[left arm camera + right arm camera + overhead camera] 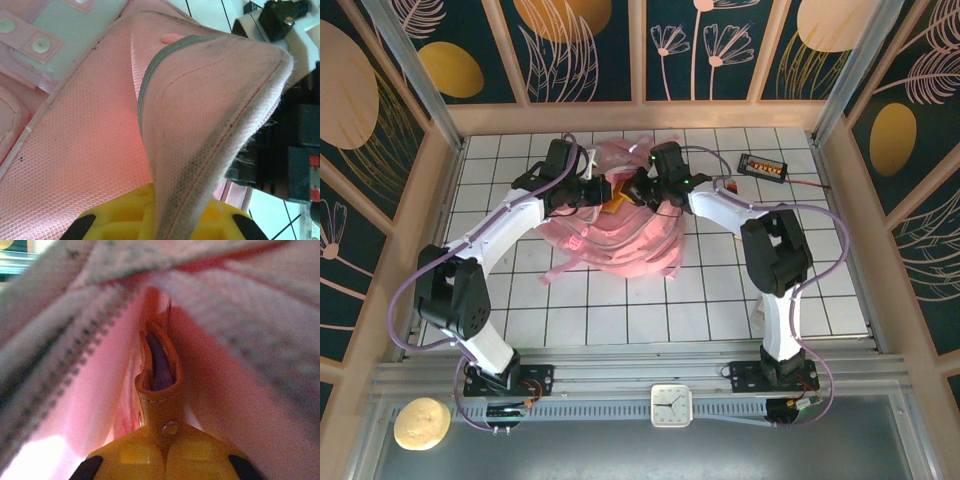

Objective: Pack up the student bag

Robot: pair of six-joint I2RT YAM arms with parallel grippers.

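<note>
The pink student bag point(620, 245) lies at the back middle of the tiled table, with both arms reaching into its top. My left gripper point(603, 192) is shut on a fold of the bag's rim fabric point(200, 150), which runs down between its yellow fingers point(125, 215) and is held up. My right gripper point(638, 190) is inside the bag's mouth, with the zip teeth point(75, 355) to its left. Its fingers point(135, 455) are closed together on an orange pouch point(160, 390) with a metal snap and something purple inside.
A small black device point(762, 166) with a lit display and a red wire lies at the back right. A white clock point(671, 405) and a round beige object point(421, 423) sit on the near ledge. Wooden walls point(855, 230) enclose the table.
</note>
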